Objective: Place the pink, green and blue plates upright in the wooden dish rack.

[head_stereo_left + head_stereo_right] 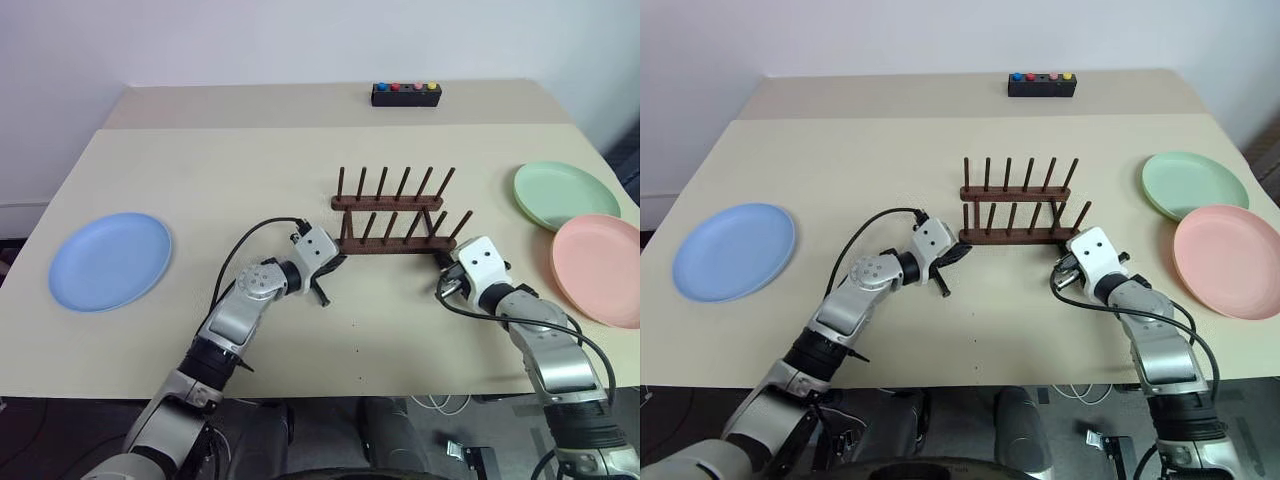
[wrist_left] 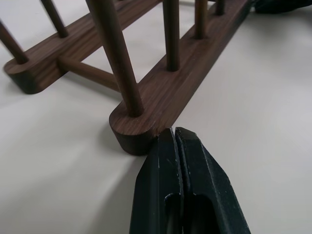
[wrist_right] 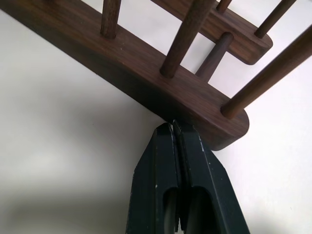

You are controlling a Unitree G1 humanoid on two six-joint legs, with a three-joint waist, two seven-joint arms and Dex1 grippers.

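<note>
— Wooden rack first: where do you have it?

— You have it mid-table, its two rails running left to right, one behind the other, pegs upright and none holding a plate. Behind it, on the far table, sits the black button box.

— And your grippers?

— Your left gripper is at the rack's left end. In the left wrist view both fingers are pressed flat together, nothing between them, tips right against the rounded end of the near rail. Whether they truly touch the wood you cannot tell; the gap, if any, is hairline.

— The right one?

— Your right gripper mirrors it at the right end. Its fingers are also closed tight on nothing, tips meeting the side of the near rail close to its rounded end. From the head views you see both arms reaching in, one at each end of that near rail.

— Where are your plates?

— All three lie flat on the table, well apart from the rack. Your blue plate is far to the left, near the table's left edge. Your green plate is to the right of the rack, and your pink plate sits just in front of the green one, their rims touching or slightly overlapping.
</note>
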